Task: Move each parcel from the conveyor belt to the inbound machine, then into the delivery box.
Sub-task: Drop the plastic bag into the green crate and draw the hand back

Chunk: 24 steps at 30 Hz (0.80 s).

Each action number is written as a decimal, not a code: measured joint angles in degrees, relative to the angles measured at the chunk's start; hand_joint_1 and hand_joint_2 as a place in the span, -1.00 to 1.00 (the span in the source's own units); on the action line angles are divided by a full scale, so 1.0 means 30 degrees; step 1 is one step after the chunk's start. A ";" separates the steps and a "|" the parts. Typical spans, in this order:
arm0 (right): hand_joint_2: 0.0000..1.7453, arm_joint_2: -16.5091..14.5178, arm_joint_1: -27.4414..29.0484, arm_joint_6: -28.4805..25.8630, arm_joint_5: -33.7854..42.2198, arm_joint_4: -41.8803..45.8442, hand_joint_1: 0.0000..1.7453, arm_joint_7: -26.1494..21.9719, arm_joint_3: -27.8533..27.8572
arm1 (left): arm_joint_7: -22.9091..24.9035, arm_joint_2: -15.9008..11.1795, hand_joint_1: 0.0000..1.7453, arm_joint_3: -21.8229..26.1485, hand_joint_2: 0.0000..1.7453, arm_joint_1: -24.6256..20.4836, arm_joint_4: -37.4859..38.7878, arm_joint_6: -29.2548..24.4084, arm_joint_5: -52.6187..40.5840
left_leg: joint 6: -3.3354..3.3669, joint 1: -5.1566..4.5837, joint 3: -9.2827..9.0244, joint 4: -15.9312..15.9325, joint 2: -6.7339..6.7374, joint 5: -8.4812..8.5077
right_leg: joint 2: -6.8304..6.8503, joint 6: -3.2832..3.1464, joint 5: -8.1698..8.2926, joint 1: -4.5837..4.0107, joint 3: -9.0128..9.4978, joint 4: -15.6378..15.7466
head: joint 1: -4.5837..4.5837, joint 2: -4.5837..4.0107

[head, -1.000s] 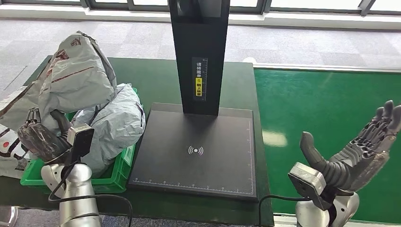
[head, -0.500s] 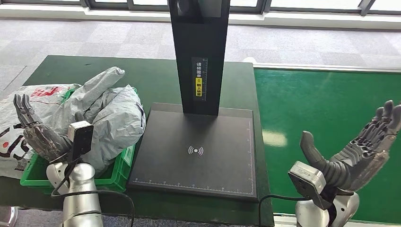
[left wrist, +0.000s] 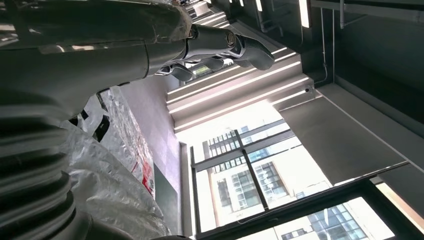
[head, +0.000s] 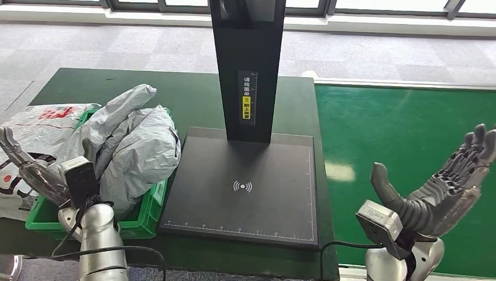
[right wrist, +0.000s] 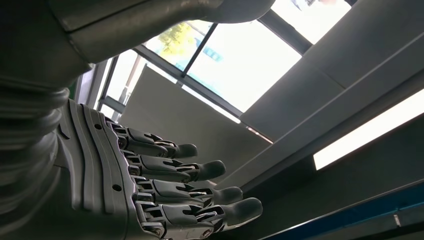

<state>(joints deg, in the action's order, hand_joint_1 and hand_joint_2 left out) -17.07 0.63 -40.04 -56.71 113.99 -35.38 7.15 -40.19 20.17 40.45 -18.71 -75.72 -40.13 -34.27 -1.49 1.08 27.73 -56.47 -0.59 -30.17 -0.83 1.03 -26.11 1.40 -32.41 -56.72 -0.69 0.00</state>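
Several grey plastic parcels [head: 131,140] lie heaped in the green delivery box [head: 149,211] at the left of the table. A white parcel with red print [head: 41,126] spills over the box's far left side. My left hand [head: 29,170] hovers at the box's left end, fingers spread and holding nothing. The left wrist view shows the same hand [left wrist: 150,50] stretched out above crinkled parcel plastic [left wrist: 110,190]. My right hand [head: 450,181] is raised palm-up over the green conveyor belt [head: 403,129], open and empty. In the right wrist view its fingers [right wrist: 165,185] are straight.
The black inbound machine has a flat scanning plate [head: 243,170] in the middle of the table. Its tall black post [head: 247,70] rises at the plate's back. No parcel lies on the plate or on the visible belt. Grey floor lies beyond the table.
A second ago my left hand held a grey parcel up over the box. It let go, the parcel dropped onto the heap, and the hand has opened and drawn back to the left.
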 joint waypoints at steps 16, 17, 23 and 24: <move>1.00 0.0026 0.0119 0.0035 0.2857 -0.3662 -1.00 -0.1492 -0.3312 | -0.0042 -0.0918 -1.00 -1.0024 1.00 0.4048 -0.7848 0.0910 0.9383 | -0.0001 0.0007 0.0015 0.0001 0.0018 -0.0009 | -0.0015 -0.0001 -0.0005 -0.0007 -0.0002 0.0003 | 0.0004 0.0000; 1.00 0.0056 0.0118 0.0033 0.3038 -0.4020 -1.00 -0.1508 -0.3726 | -0.0040 -0.0996 -1.00 -1.0737 1.00 0.4284 -0.8077 0.1132 0.9558 | -0.0001 0.0007 0.0002 0.0001 0.0020 -0.0010 | -0.0018 -0.0001 -0.0005 -0.0007 -0.0003 0.0003 | 0.0003 0.0000; 1.00 0.0317 0.0371 0.0708 0.4419 -0.5488 -1.00 -0.1530 -0.5932 | -0.0013 -0.1149 -1.00 -1.3370 1.00 0.4814 -0.7946 0.6342 1.0022 | -0.0002 0.0006 -0.0007 0.0002 0.0017 -0.0009 | -0.0014 -0.0001 -0.0005 -0.0006 -0.0003 0.0003 | 0.0004 0.0000; 1.00 0.0346 0.0371 0.0901 0.4557 -0.5586 -1.00 -0.1532 -0.6242 | -0.0009 -0.1149 -1.00 -1.3665 1.00 0.4752 -0.7682 0.7289 0.9945 | -0.0002 0.0005 0.0000 0.0002 0.0020 -0.0010 | -0.0017 -0.0001 -0.0004 -0.0006 -0.0001 0.0003 | 0.0004 0.0000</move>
<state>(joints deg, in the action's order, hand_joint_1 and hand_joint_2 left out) -16.03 1.74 -37.34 -43.04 97.24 -39.97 -11.58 -40.22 16.72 -0.54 -4.45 -98.77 -18.26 -4.44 -1.49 1.09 27.73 -56.46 -0.53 -30.20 -0.88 1.03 -26.12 1.38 -32.41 -56.72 -0.68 0.00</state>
